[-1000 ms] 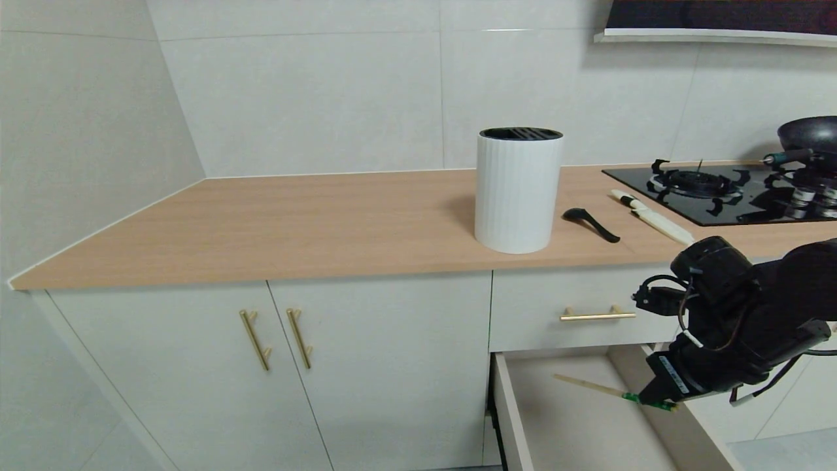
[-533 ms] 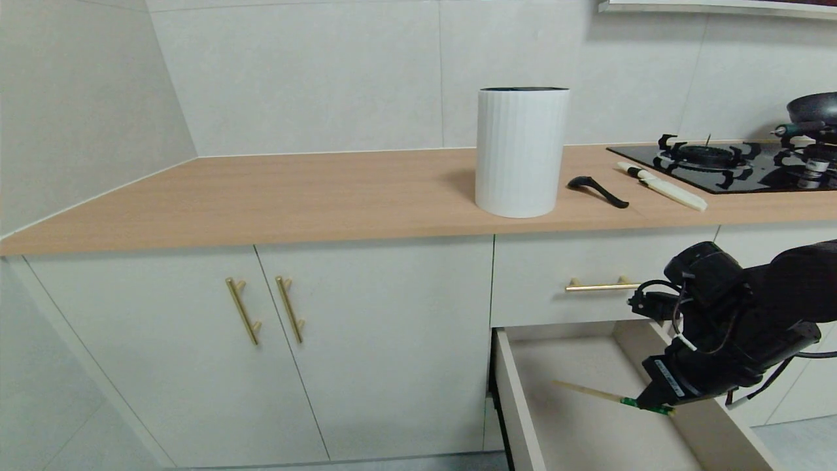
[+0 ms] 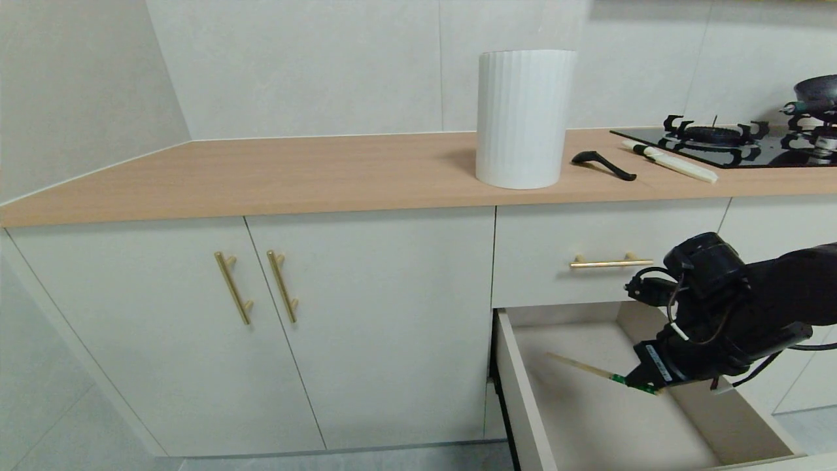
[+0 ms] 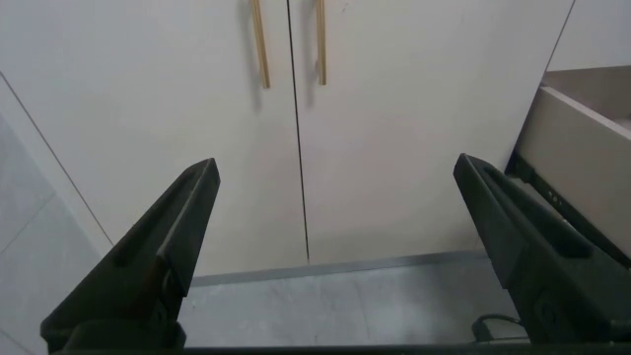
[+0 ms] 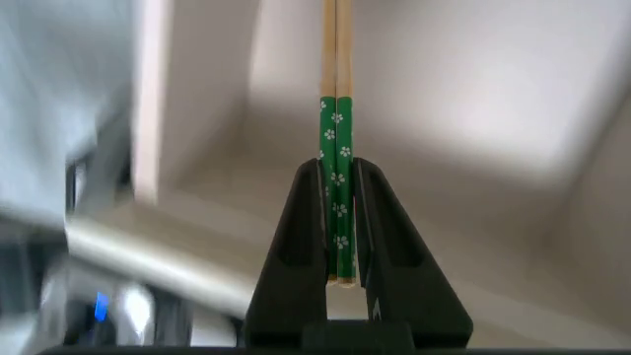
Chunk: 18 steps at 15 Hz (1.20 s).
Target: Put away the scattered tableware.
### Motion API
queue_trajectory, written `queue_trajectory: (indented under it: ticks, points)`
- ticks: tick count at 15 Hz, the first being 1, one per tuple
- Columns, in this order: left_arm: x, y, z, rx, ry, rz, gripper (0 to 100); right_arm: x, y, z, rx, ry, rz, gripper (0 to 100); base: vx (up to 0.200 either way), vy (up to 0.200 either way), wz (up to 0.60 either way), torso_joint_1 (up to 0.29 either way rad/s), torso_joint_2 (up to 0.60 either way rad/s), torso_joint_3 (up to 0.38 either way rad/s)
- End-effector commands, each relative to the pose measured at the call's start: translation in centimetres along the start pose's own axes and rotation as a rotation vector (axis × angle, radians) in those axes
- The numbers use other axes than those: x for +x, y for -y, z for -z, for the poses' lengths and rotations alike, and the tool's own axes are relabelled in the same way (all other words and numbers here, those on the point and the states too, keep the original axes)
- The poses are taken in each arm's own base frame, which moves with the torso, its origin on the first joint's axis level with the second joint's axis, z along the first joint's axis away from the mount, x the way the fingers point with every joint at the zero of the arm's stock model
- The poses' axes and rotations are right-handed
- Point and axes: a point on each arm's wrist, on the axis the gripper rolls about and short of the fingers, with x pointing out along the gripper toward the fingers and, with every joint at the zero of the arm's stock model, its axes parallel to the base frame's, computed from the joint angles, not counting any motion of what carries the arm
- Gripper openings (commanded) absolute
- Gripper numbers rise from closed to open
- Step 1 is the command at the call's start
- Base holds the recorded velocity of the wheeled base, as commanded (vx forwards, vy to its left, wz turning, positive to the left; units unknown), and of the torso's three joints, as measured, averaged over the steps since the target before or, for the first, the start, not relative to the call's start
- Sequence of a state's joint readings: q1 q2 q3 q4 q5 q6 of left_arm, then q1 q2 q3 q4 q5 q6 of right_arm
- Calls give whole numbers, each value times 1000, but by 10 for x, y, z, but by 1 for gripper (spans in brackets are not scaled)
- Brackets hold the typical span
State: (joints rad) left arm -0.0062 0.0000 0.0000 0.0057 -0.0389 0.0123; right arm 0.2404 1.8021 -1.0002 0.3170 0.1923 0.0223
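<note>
Green-ended chopsticks (image 5: 335,138) sit pinched between the right fingers (image 5: 296,232), over the open drawer (image 3: 516,386).

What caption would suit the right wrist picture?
Right gripper shut on green-ended chopsticks over the open drawer.

We counted two chopsticks (image 5: 328,148), one black spoon (image 3: 601,163), one pale knife (image 3: 670,169) and one white ribbed holder (image 3: 525,118). We also logged one open drawer (image 3: 520,392), one shut drawer (image 3: 556,239), two cupboard doors (image 3: 373,327), three gold handles (image 3: 611,262), one wooden worktop (image 3: 294,170), one hob (image 3: 713,140) and one pan (image 3: 817,88).
</note>
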Motion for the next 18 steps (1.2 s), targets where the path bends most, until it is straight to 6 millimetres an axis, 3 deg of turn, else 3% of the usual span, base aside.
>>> queue_trajectory:
  ticks: [1,2,3,6,8,10,14,18]
  points:
    - [0,0,0,1,0,-1,100,11,-1,5,-13,40,-6,0,0,0,0,0,0,0]
    - [0,0,0,0,0,-1,100,16,0,5,-11,49,-7,0,0,0,0,0,0,0]
    - [0,0,0,1,0,-1,100,42,-4,1,40,55,0,0,0,0,0,0,0,0]
    - [0,0,0,0,0,1,100,83,-9,1,96,17,76,0,0,0,0,0,0,0]
    - [0,0,0,0,0,1,100,124,-3,4,136,12,90,0,0,0,0,0,0,0]
    - [0,0,0,1,0,-1,100,149,2,5,142,47,120,0,0,0,0,0,0,0]
    - [0,0,0,0,0,-1,100,172,7,7,137,60,155,0,0,0,0,0,0,0]
    - [0,0,0,1,0,-1,100,179,11,5,147,69,190,0,0,0,0,0,0,0]
